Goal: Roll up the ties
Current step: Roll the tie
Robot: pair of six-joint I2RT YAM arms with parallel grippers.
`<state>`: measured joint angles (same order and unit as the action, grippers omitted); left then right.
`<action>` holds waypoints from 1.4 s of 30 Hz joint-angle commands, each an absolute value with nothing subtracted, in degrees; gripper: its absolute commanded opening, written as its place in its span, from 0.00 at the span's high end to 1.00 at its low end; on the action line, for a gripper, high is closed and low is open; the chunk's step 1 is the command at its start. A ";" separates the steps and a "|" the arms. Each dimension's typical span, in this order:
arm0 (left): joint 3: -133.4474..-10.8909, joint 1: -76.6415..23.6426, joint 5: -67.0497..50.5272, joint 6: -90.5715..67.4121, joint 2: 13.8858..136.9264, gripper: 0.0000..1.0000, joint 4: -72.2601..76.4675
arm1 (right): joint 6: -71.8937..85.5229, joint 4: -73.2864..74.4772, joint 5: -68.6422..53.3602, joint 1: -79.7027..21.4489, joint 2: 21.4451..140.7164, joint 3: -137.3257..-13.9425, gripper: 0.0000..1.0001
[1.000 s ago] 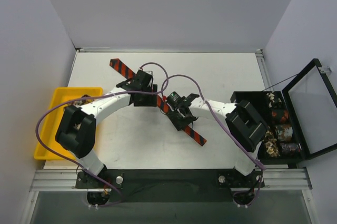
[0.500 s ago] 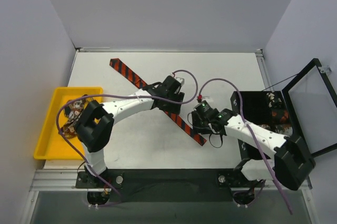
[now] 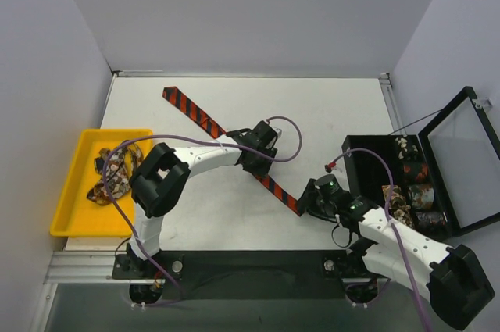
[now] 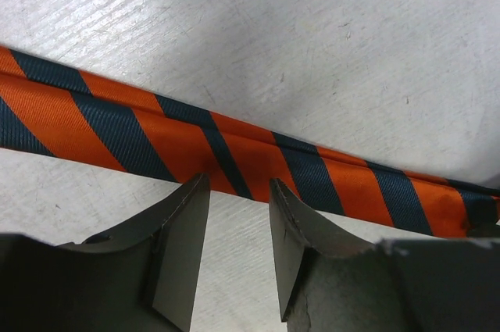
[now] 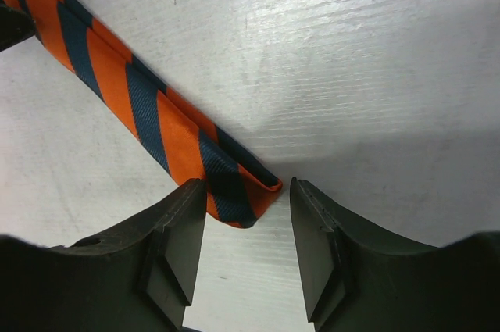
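The red-orange and black striped tie (image 3: 195,113) lies flat, running diagonally from the table's back left to front centre. My left gripper (image 3: 254,162) is open just above the tie's middle; in the left wrist view the tie (image 4: 234,148) runs across just beyond the fingertips (image 4: 191,215). My right gripper (image 3: 306,201) is open at the tie's near end, which is folded over (image 5: 234,191) and lies between the two open fingers. Neither gripper holds anything. Other patterned ties (image 3: 113,176) lie in the yellow tray.
A yellow tray (image 3: 70,215) sits at the left edge. A black box (image 3: 359,148) with its lid open stands at the right and holds several rolled ties (image 3: 414,191). Purple cables loop over both arms.
My right arm has swung down and right, its gripper moving along the tie to its near end. My left gripper has moved right along the tie towards its middle. The tie has stayed flat.
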<state>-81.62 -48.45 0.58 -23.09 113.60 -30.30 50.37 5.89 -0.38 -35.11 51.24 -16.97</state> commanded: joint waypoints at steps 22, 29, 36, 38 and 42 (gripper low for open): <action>-81.83 -48.69 1.49 -23.99 117.16 0.54 -29.71 | 59.94 10.10 -1.23 -34.80 48.78 -14.77 0.61; -82.79 -48.60 1.06 -24.43 117.95 0.54 -29.80 | 60.82 7.65 -1.93 -34.80 51.59 -14.85 0.64; -82.97 -48.60 0.79 -25.22 118.48 0.54 -29.79 | 61.79 6.85 -1.67 -34.80 52.30 -14.85 0.83; -82.97 -48.60 0.88 -25.49 118.48 0.54 -29.88 | 61.44 8.87 -1.58 -34.80 51.86 -15.73 0.86; -83.06 -48.60 1.05 -25.66 118.56 0.54 -29.79 | 58.63 16.59 -0.97 -34.72 54.31 -23.35 0.97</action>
<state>-82.56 -48.60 0.99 -24.95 116.07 -29.65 60.66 8.29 -2.42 -34.92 52.66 -17.41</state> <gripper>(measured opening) 0.458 0.059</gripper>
